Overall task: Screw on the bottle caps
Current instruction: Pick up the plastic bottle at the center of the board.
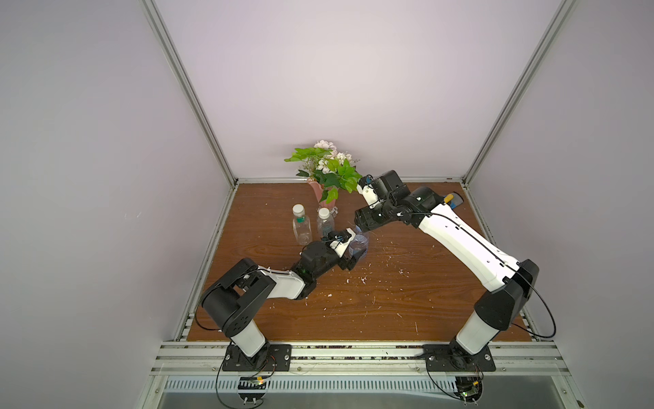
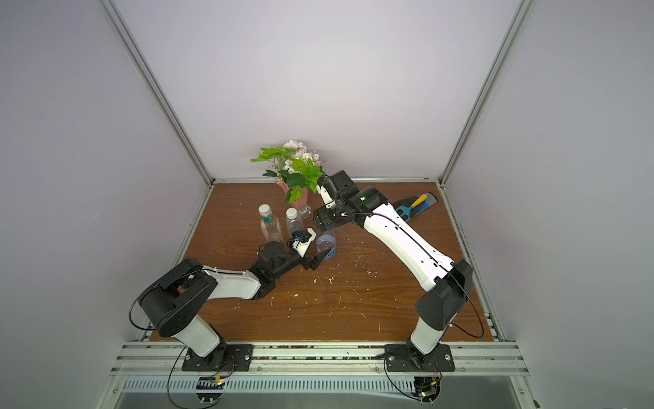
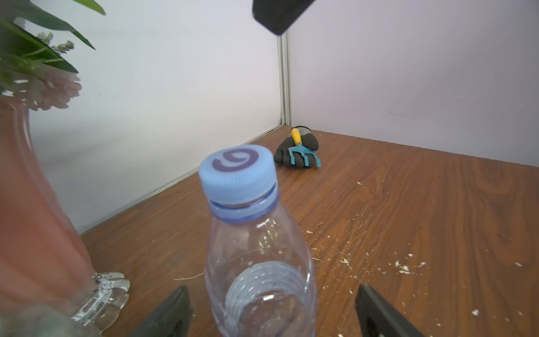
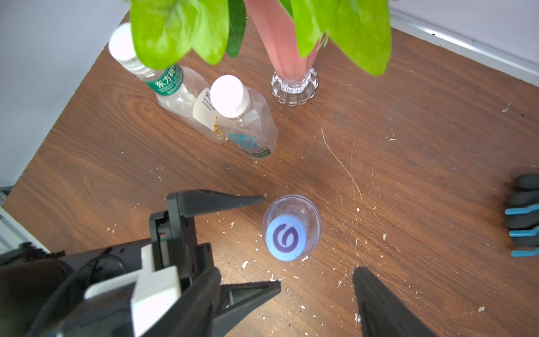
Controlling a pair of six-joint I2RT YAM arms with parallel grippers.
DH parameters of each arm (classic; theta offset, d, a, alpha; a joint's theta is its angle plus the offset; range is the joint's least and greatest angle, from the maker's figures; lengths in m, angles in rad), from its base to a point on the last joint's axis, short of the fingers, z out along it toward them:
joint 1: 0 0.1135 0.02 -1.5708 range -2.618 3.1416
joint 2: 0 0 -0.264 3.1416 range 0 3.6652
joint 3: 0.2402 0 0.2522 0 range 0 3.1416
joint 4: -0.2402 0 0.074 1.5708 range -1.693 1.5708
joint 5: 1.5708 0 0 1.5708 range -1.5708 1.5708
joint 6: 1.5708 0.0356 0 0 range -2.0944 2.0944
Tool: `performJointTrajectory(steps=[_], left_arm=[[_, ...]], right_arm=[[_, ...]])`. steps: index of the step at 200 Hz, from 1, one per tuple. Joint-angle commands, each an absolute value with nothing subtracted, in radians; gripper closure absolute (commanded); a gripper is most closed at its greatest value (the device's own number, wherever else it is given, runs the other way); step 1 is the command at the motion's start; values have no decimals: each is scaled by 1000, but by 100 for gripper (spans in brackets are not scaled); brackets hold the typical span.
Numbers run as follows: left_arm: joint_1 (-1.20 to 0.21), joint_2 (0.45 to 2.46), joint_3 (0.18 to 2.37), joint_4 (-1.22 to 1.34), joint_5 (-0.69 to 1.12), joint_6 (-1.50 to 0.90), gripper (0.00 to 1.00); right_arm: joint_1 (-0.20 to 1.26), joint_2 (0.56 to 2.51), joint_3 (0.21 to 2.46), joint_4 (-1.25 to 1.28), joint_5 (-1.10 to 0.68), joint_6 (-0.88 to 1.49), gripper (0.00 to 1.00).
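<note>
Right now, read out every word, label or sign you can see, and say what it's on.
"东方树", next character unclear: green label, square bottle.
Swirl sign, no letters: blue cap.
Blue print, bottom label on round bottle: too blurred to read.
Small print, white label: too small to read.

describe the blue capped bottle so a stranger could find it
On the wooden table, find the pink flower vase at the back. Near it stand two white-capped bottles and, set apart, a third bottle. Only it wears a blue, swirl-marked cap.
</note>
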State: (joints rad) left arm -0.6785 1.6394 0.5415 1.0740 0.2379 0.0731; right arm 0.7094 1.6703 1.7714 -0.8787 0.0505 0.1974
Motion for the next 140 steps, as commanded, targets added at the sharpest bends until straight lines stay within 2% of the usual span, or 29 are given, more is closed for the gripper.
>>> performJointTrajectory(steps=[1, 82, 140], left_arm=[[-649, 1641, 571, 1082, 338, 80, 2], [-589, 1703, 604, 1157, 515, 27, 0], [-583, 1768, 624, 1213, 520, 21, 1]], right_arm=[[703, 1581, 1698, -772, 76, 167, 23], [679, 1379, 1460, -610, 103, 155, 23], [668, 1330, 1387, -568, 97, 164, 23]])
